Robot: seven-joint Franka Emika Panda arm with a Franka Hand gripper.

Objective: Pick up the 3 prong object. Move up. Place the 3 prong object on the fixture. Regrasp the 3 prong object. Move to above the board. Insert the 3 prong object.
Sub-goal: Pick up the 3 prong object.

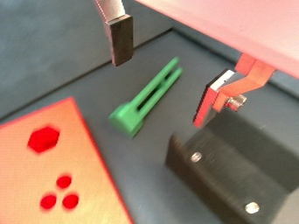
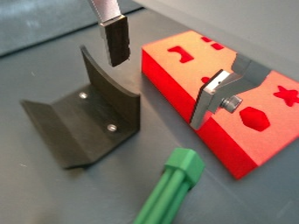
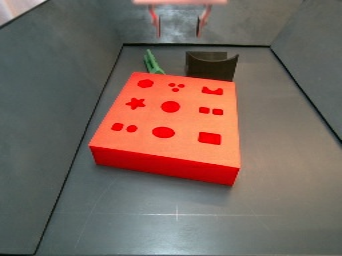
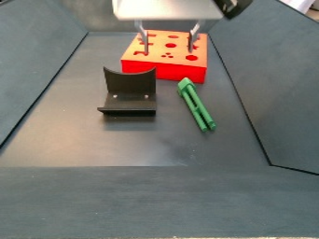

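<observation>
The green 3 prong object [image 4: 195, 103] lies flat on the dark floor between the fixture and the right wall; it also shows in both wrist views [image 1: 147, 97] [image 2: 170, 188] and, partly hidden by the board, in a side view [image 3: 152, 63]. The dark fixture [image 4: 129, 91] [image 3: 210, 64] [image 1: 233, 164] [image 2: 87, 116] stands beside the red board [image 3: 170, 123] [image 4: 167, 52] [image 2: 222, 96] [image 1: 56, 171]. My gripper [image 4: 171, 41] [image 1: 170, 77] [image 2: 167, 76] is open and empty, high above the floor over the gap between fixture, board and green piece. It touches nothing.
Sloping grey walls [image 3: 80, 90] enclose the floor on all sides. The board's top has star, circle, square and oval cut-outs [image 3: 171, 106]. Bare floor [image 4: 149, 145] lies in front of the fixture.
</observation>
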